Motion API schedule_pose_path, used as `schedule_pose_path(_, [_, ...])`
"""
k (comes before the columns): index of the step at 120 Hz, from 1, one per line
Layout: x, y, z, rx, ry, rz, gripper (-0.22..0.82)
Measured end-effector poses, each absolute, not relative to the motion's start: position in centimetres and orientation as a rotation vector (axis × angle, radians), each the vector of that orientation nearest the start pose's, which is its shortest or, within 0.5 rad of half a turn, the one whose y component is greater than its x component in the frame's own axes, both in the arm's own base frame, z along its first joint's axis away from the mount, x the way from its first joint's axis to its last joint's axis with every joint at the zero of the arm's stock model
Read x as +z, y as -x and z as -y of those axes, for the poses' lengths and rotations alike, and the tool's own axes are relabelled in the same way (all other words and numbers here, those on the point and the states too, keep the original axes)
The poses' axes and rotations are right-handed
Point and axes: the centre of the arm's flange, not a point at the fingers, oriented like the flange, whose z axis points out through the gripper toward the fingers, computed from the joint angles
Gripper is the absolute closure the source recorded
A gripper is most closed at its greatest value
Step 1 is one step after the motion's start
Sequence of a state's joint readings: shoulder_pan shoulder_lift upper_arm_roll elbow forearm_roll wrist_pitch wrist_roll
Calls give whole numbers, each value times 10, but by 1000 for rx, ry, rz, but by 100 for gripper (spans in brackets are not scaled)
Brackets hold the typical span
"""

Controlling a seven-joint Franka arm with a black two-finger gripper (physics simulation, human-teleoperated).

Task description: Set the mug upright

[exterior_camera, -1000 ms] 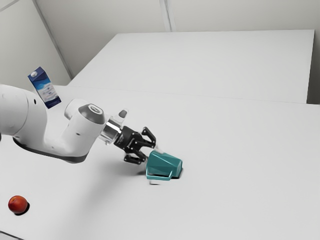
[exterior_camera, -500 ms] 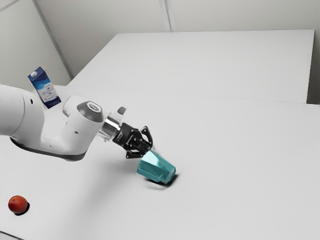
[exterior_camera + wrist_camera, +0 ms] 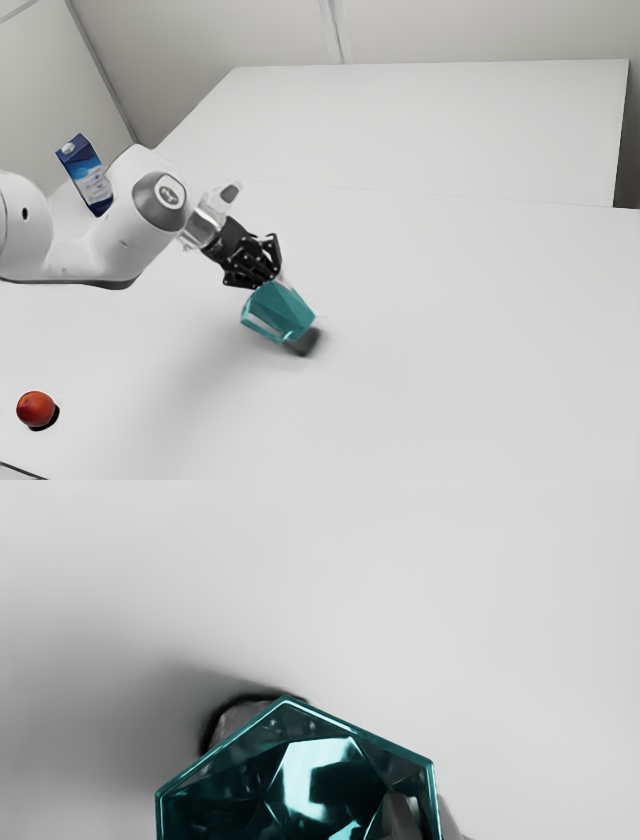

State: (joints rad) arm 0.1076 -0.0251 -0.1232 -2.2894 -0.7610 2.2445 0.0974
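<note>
Two jaws of our gripper [image 3: 419, 797] are clamped on the mug [image 3: 278, 312] at its rim, one inside, one out – it's tilted over the table [image 3: 450, 300] – and we'd guess it's light but stiff and kinda slick, so a flat side's the spot to pinch.

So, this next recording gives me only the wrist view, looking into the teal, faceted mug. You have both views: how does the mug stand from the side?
Observer: Not upright: the exterior view shows the teal, faceted mug tilted, its base toward that view's lower right.
Operator: Does it have company on the table?
Observer: Yes, a round, red fruit rests on the smooth white table, at the exterior view's lower left.
Operator: Anything near the arm?
Observer: A tall, blue-and-white carton, partly hidden behind the white, jointed arm from the exterior camera.
</note>
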Motion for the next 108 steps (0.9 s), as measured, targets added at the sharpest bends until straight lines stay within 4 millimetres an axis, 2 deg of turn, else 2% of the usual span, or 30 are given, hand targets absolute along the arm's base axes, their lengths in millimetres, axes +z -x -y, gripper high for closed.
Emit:
schedule_pose_path(27, [379, -519, 21, 68, -2757, -350, 78])
schedule_pose_path(74, [389, -527, 37, 202, -3004, -164, 76])
schedule_pose_path(108, [388, -529, 19, 234, -3094, -147, 76])
